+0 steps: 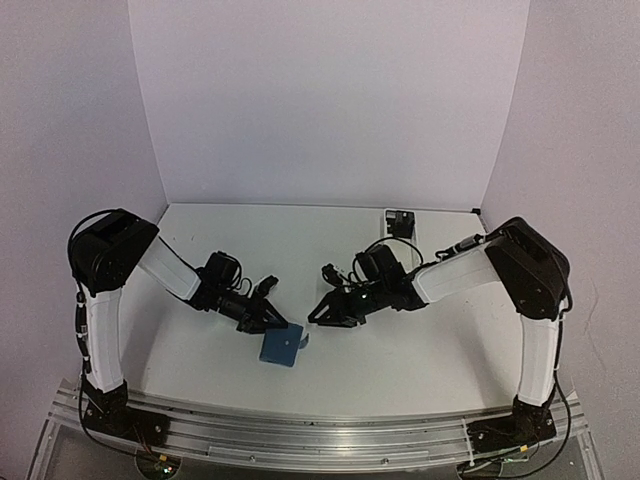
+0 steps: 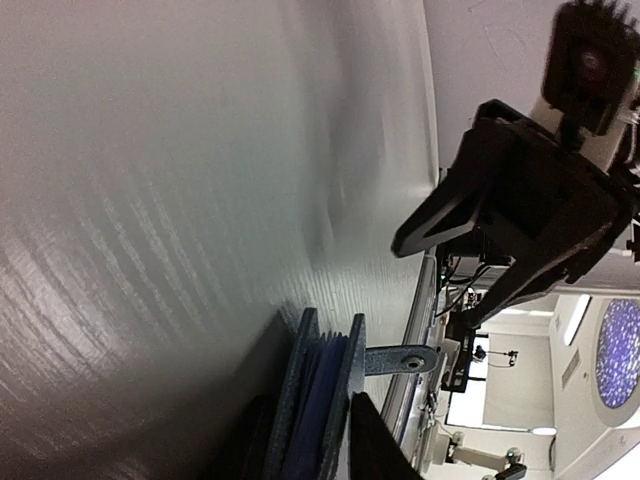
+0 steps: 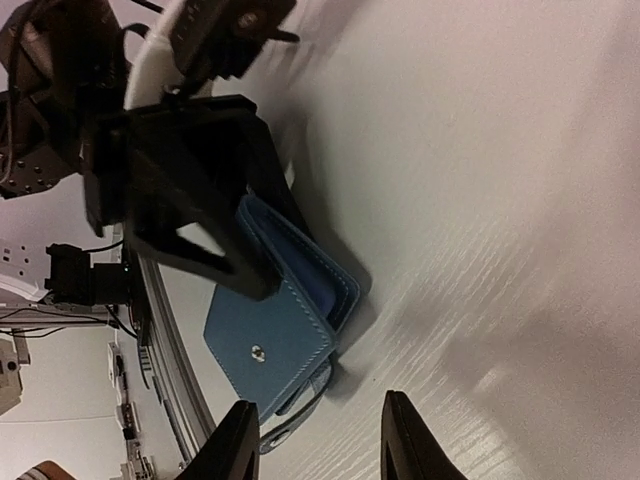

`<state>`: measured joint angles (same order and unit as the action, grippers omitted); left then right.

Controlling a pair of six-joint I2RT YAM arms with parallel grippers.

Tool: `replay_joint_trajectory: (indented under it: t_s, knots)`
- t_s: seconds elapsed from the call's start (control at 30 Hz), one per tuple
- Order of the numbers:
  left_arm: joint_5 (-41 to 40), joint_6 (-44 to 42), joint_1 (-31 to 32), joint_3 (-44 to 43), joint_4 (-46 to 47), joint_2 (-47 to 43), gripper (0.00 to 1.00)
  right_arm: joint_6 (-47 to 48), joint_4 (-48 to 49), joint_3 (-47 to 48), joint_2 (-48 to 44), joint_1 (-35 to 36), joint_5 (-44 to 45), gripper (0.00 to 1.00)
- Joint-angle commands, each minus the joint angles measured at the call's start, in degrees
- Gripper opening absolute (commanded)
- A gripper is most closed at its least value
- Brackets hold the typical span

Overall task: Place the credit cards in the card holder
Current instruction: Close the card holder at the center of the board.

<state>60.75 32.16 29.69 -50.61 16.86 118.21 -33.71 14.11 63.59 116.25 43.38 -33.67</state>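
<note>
The blue card holder lies at the near middle of the table, its light clasp tab toward the right. My left gripper is opening at its far edge. In the left wrist view the card holder shows edge-on between my fingers, with blue layers between its covers and the tab sticking out. My right gripper is open and empty, just right of the holder. In the right wrist view its gripper hangs near the holder's flap. No loose credit card shows.
A white tray with a dark object on it stands at the back right of the table. White walls close in the back and sides. A metal rail runs along the near edge.
</note>
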Motion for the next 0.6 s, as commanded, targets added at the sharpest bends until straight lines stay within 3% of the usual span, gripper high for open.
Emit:
replay_joint_trajectory:
  t_s: [0.0,0.17,0.27,0.43,0.57]
  knots:
    - [-5.17,1.52,0.04,0.30,2.06,1.90,0.39,-3.82,3.65,1.04,5.28,1.00,-4.22,0.37]
    - [-6.84,-2.50,-1.24,0.95,-4.80,-0.56,0.59,-4.73,4.93,3.54,9.53,1.01,-5.60,0.29]
    - [-7.03,-6.59,-1.58,0.54,-10.04,-2.28,0.64,-6.91,8.32,3.36,10.39,1.01,-7.22,0.29]
    - [-7.05,-7.82,-1.39,1.48,-9.78,-2.68,0.64,-8.36,11.68,2.03,10.47,1.01,-7.39,0.19]
    - [-8.43,-8.34,-1.22,1.07,-9.94,-1.55,0.61,-8.45,12.58,3.97,11.46,1.01,-8.46,0.18]
